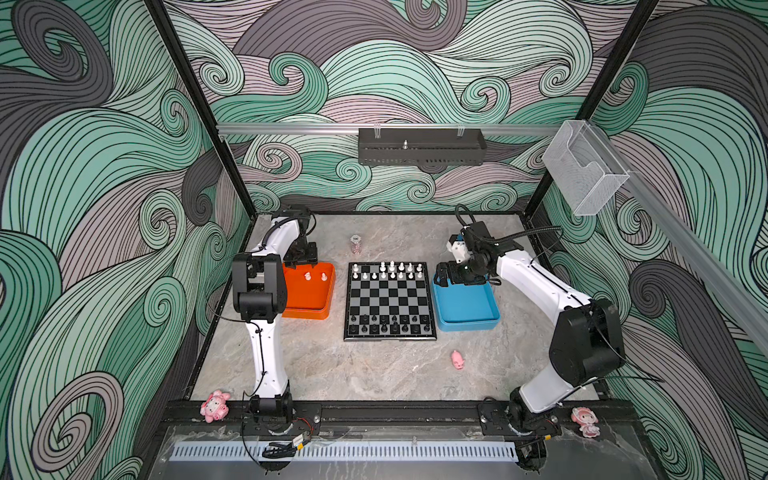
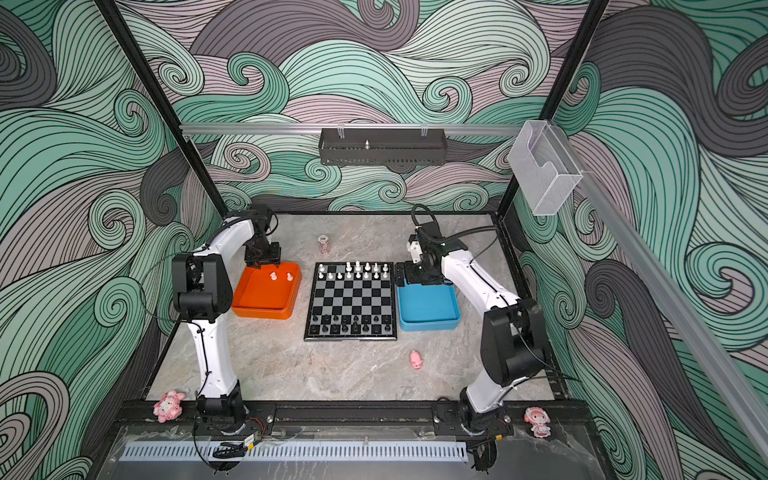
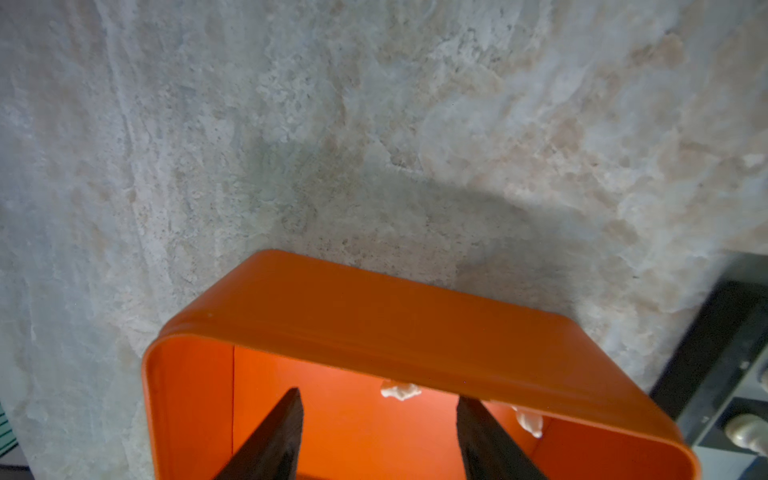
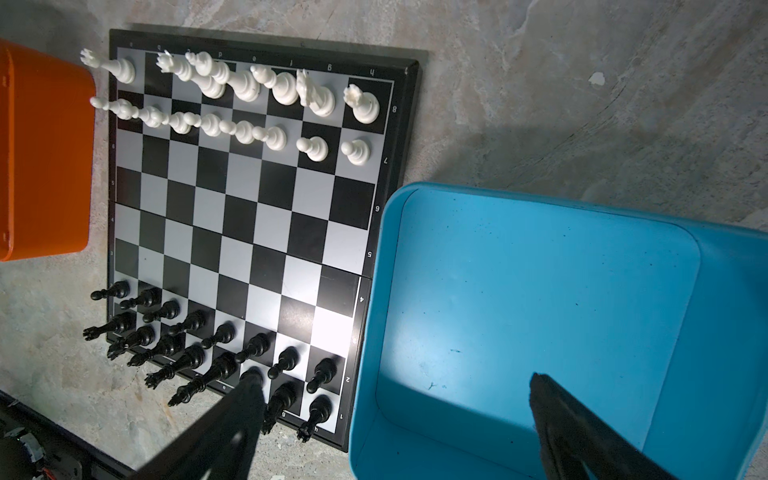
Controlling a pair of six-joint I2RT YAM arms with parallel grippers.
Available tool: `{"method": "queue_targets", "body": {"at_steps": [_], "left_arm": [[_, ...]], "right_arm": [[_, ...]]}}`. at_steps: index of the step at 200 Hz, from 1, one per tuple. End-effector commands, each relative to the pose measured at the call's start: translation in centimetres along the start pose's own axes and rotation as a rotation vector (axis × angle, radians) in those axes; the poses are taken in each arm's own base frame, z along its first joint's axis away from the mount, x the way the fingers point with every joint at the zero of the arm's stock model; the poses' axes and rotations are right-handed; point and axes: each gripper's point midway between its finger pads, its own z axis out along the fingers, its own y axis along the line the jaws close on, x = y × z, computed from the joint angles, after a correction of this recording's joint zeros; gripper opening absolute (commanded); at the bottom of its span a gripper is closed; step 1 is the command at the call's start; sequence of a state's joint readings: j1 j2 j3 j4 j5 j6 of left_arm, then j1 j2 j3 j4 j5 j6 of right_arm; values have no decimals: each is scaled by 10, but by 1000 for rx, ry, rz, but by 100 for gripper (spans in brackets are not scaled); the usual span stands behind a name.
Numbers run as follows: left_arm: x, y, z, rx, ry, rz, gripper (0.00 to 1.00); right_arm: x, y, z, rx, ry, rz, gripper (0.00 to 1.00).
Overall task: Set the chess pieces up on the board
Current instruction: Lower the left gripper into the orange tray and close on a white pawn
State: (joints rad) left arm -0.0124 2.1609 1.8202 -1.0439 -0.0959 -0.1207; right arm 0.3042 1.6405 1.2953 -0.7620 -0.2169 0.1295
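Note:
The board (image 1: pixel 390 301) lies mid-table. White chess pieces (image 1: pixel 390 271) fill its two far rows but for two squares in the farthest, and black ones (image 1: pixel 388 325) its two near rows. Two more white pieces (image 1: pixel 308 276) stand in the orange tray (image 1: pixel 305 301). My left gripper (image 1: pixel 300 261) hangs over that tray's far edge. In the left wrist view it (image 3: pixel 379 399) is open and empty, with two white pieces (image 3: pixel 400 391) just beyond the fingertips. My right gripper (image 1: pixel 445 276) is wide open over the far left corner of the blue tray (image 1: pixel 467 309). In the right wrist view it (image 4: pixel 395 379) holds nothing.
A small clear pinkish jar (image 1: pixel 355 244) stands behind the board. A pink pig figurine (image 1: pixel 457 360) lies on the table in front of the blue tray. Pink figures (image 1: pixel 215 406) (image 1: pixel 585 422) sit on the front rail. The blue tray holds nothing.

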Motion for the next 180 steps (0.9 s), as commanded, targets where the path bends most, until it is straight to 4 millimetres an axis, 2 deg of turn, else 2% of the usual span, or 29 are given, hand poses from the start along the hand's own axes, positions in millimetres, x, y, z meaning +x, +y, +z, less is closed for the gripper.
{"method": "queue_targets", "body": {"at_steps": [1,109,128,180], "left_arm": [[-4,-4,-4,32,-40,97,60],[-6,-3,10,21,-38,128,46],[-3,-4,10,23,-31,137,36],[7,-3,11,26,-5,171,36]], "right_arm": [[-3,-3,2,10,10,-9,99],[-2,-6,1,12,10,-4,99],[-2,-6,2,12,11,-3,99],[-3,-5,4,-2,17,-2,99]]}}
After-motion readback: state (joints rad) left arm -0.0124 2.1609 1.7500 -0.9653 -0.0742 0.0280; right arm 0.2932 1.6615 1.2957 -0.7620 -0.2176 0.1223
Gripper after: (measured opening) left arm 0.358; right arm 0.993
